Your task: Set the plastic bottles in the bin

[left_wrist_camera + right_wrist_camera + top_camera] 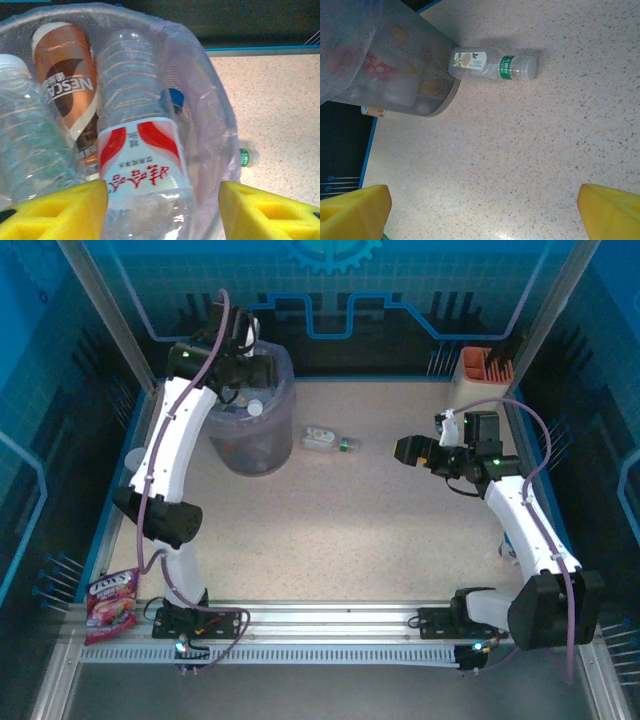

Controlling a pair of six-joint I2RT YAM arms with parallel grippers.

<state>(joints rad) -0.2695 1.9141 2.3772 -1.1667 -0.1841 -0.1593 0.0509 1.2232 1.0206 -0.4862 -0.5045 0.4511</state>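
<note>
We see the left pincer [161, 202] parted over the bin [222, 120], a red-labelled bottle [137, 150] loose between its jaws; the right pincer [485, 205] gapes empty.

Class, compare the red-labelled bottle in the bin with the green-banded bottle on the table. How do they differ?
The red-labelled bottle is inside the bin; the green-banded bottle lies sideways on the table. Its label is white and green, the other's red and white. Both clear plastic.
</note>
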